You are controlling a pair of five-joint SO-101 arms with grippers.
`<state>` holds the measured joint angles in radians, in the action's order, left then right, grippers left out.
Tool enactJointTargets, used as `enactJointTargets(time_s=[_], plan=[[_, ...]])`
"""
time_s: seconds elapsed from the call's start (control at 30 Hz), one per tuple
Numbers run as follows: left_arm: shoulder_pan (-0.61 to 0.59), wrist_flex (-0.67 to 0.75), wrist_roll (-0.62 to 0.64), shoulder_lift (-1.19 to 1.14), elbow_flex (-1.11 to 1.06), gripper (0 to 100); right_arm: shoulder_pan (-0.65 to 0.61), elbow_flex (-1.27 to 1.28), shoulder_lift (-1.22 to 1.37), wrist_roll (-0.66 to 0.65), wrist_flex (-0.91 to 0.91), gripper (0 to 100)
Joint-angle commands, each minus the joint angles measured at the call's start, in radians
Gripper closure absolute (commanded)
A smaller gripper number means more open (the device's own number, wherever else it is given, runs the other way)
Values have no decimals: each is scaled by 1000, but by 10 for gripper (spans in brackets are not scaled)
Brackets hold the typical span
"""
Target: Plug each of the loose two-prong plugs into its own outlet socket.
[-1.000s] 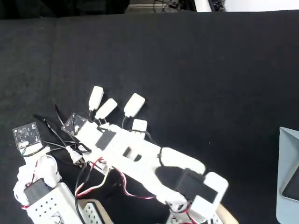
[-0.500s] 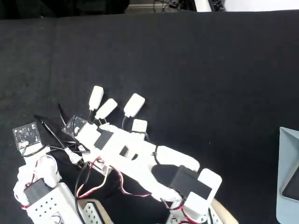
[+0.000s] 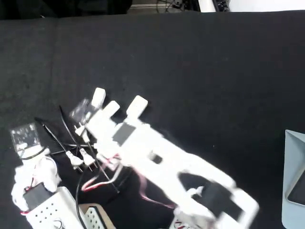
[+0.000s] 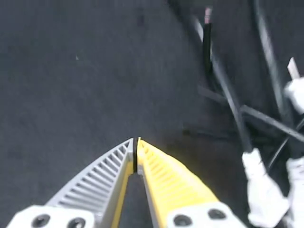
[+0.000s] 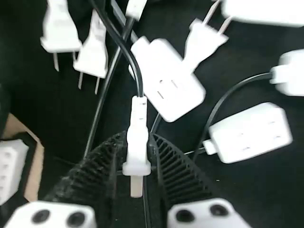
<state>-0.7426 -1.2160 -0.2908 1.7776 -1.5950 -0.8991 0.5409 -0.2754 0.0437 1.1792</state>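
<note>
Surface: black cloth table, with cables strewn toward its near left.
Held plug: white, clamped by its body, its black cable leading away; it is lifted off the table, prongs pointing away from the nearest outlet socket.
Right gripper: drawn in narrow around that plug.
Loose plugs: two lie beside the cable, not yet seated.
Left gripper: tips pressed together, holding nothing, over bare cloth near the cables.
Handling: judged light, rigid and smooth. The springy cable may tug it askew. Best gripped across the body's flat sides, leaving the prongs free.
</note>
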Motion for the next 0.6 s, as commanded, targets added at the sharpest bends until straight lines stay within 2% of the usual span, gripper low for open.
enactJointTargets(time_s=[0.0,0.17,0.33,0.5,0.57], plan=[[104,15,-2,6,186,970,61,36,-179,0,6,987],[318,21,112,6,234,970,157,125,-361,0,-2,987],[510,115,123,-5,209,968,265,203,-542,48,-3,987],[621,219,146,-5,206,845,279,268,-748,52,-3,987],[639,249,187,-5,211,828,279,282,-840,54,-3,987]])
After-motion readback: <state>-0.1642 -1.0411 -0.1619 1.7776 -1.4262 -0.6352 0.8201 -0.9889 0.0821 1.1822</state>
